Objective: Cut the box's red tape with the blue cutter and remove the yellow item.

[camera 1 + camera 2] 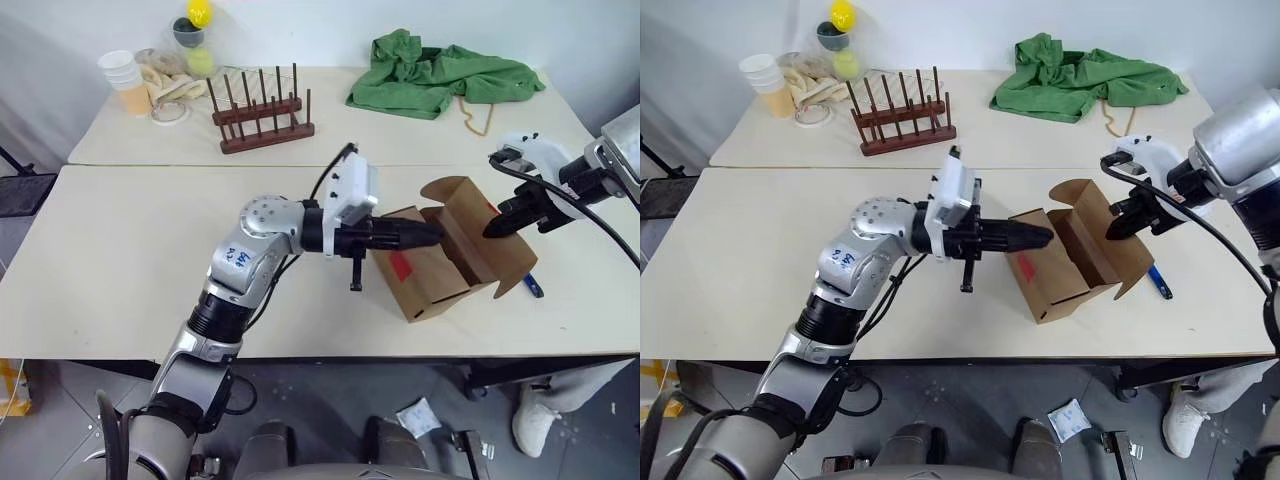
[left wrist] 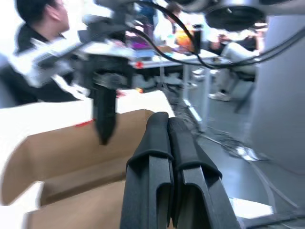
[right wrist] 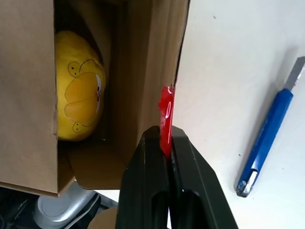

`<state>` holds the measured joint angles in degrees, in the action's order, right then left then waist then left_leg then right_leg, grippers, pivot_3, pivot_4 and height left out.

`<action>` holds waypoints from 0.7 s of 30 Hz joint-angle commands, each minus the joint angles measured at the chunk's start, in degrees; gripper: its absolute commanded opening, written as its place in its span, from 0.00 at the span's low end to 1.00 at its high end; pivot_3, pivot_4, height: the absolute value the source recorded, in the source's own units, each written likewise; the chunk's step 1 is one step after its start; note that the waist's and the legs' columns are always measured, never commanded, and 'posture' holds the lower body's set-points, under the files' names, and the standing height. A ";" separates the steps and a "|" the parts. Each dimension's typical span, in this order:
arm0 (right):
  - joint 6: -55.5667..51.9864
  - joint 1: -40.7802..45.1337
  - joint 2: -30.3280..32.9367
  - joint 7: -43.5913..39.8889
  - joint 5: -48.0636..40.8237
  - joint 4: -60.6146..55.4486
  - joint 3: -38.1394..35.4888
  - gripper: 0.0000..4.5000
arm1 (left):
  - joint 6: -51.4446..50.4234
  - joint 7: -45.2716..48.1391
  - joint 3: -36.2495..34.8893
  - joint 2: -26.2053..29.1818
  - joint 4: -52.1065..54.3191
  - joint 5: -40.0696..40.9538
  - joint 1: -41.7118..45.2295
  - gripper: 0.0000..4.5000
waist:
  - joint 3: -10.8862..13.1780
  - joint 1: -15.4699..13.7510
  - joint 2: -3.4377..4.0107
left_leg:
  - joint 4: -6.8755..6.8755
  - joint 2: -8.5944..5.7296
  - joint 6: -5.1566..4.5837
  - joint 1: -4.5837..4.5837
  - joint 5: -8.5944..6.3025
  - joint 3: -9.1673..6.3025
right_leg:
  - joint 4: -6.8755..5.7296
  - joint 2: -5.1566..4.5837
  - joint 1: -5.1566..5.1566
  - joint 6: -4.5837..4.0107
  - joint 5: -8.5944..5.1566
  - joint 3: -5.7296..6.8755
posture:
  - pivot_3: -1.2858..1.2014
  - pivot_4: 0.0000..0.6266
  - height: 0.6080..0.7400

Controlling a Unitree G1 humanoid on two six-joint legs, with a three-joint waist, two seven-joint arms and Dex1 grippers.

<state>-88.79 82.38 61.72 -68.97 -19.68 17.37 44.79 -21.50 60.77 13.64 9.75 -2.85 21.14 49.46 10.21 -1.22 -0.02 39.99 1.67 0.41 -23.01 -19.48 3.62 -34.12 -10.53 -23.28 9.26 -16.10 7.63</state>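
The box (image 1: 440, 262) stands upright near the front edge of the near table (image 1: 120, 270), toward the robot's right, its flaps spread open. On the side wall facing the camera sits a patch of red tape (image 1: 400, 265), and a second strip of red tape clings to the edge of the far flap. Inside, seen from the right wrist, the yellow item (image 3: 78, 93) rests deep in the carton, a rounded lump with a printed cartoon face.

The left gripper (image 1: 432, 232) reaches level across the table, fingers pressed together with nothing between them, tip at the box's open mouth above the near wall. The right gripper (image 1: 497, 226) comes down from the far side, fingers clamped on the taped edge of the raised flap; the red strip sticks up between its fingertips in the right wrist view.

The cutter (image 3: 268, 138) lies flat on the table just beyond the box on the robot's right, apart from both grippers, partly hidden by the flap in the head views.

On the far table stand a crumpled green cloth (image 1: 440, 75), a wooden peg rack (image 1: 262, 112), a stack of paper cups (image 1: 125, 80), a rumpled beige rag beside them, and a small yellow ball (image 1: 200, 13) perched on a cup.

A person's shoe (image 1: 535, 420) shows on the floor below the table edge at right.
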 commanded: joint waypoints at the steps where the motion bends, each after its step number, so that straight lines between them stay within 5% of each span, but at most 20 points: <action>1: 0.06 -0.13 -0.18 1.03 0.12 -0.15 -2.35 0.01 | 1.41 0.21 2.75 -1.04 -1.20 -2.17 2.32 0.00 | 0.00 -0.04 0.00 | 0.04 0.00 0.00 -0.08 0.00 0.00 | -0.04 0.00 -0.08 0.00 0.00 -0.01 | 0.52 0.24 1.00; 11: -0.88 -2.37 -0.95 3.33 -0.82 -0.82 -5.11 0.01 | 4.68 -2.57 8.97 -4.65 -10.34 -9.92 1.84 0.00 | 0.00 -0.11 0.00 | 0.06 0.00 0.00 -0.17 0.00 0.04 | -0.09 0.00 -0.20 0.00 0.00 -0.03 | 0.52 0.24 1.00; 21: -0.14 -4.38 0.22 4.54 -1.14 -0.67 -7.03 0.01 | -1.42 -1.13 11.13 2.44 -5.20 -13.06 -2.57 0.00 | -0.02 -0.04 0.03 | 0.06 0.01 0.00 -0.14 0.00 0.04 | -0.16 0.00 -0.21 0.00 0.00 -0.04 | 0.52 0.24 1.00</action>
<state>-88.89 77.85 60.54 -64.24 -20.65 17.26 39.61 -20.61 59.31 23.42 10.27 -8.03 9.94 48.87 10.19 -1.26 0.01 40.05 1.68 0.41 -23.13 -19.48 3.65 -34.31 -10.54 -23.48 9.26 -16.10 7.59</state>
